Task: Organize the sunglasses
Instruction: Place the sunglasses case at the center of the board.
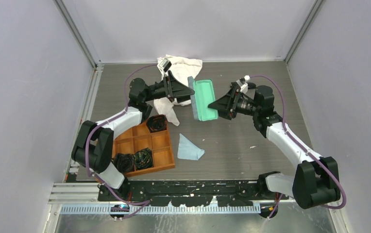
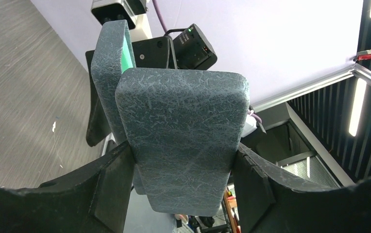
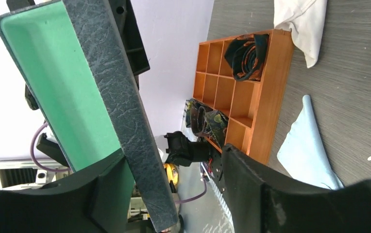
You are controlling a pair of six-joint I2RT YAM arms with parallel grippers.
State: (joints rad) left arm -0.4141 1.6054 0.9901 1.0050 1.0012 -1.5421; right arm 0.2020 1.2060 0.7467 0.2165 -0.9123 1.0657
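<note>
Just case (image 2: pixel 181 111) within left gripper (image 2: pixel 183 160)

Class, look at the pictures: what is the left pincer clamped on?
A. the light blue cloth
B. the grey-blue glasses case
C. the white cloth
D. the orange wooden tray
B: in the left wrist view, the left pincer has a finger pressed against each side of the grey-blue glasses case.
</note>
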